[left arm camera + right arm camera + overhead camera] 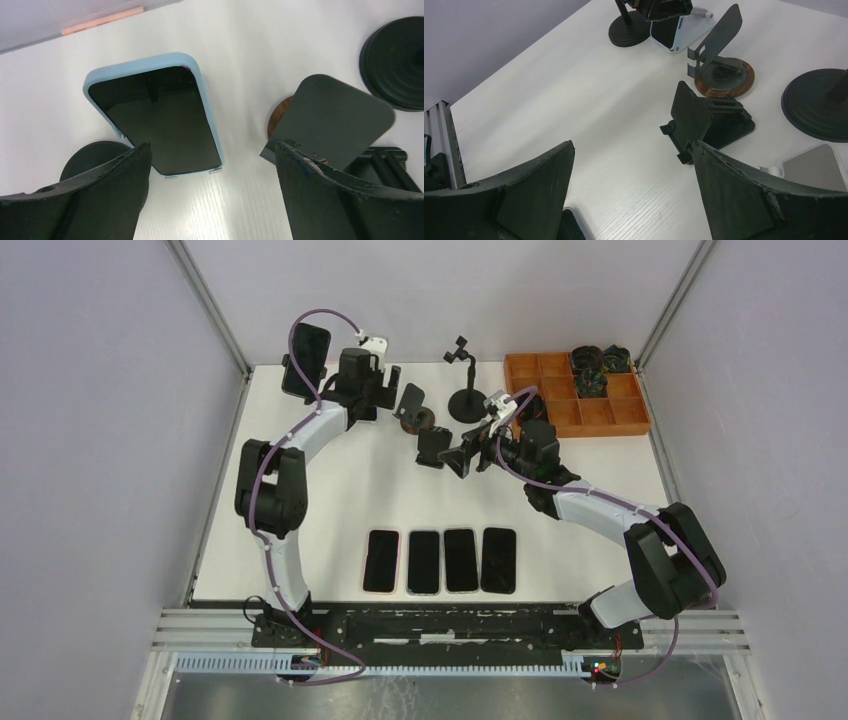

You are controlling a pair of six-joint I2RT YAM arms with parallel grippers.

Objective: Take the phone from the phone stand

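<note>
Standing at the far left corner of the white table [330, 500]: one phone [155, 117], screen dark, held high. It is seated in the phone stand [95, 155], whose round black base shows at the lower left of an empty pale blue stand.

Left gripper [211, 149]: poised over the pale blue stand. Its jaws are spread wide, one finger to each side of that stand's lower part in the wrist view, and nothing is pinched between them.

Row of four phones [440, 560]: lying flat, screens up and dark, side by side along the near edge between the two arm bases.

Wood-based stand [412, 412]: round brown base with a dark backplate leaning upward. It sits just right of the left gripper.

Folding black stand [432, 447]: low, angled plate on a square foot. It sits near the wood-based stand, on its near side.

Tall black stand [463, 390]: thin post on a round base with a clamp at the top, toward the far edge.

Right gripper [633, 145]: hanging over the middle of the table just beside the folding black stand. Its jaws are spread wide and hold nothing.

Orange tray [560, 415]: divided into compartments, at the far right corner. Dark round objects [597, 365] fill its far compartments; what they are cannot be told.
</note>
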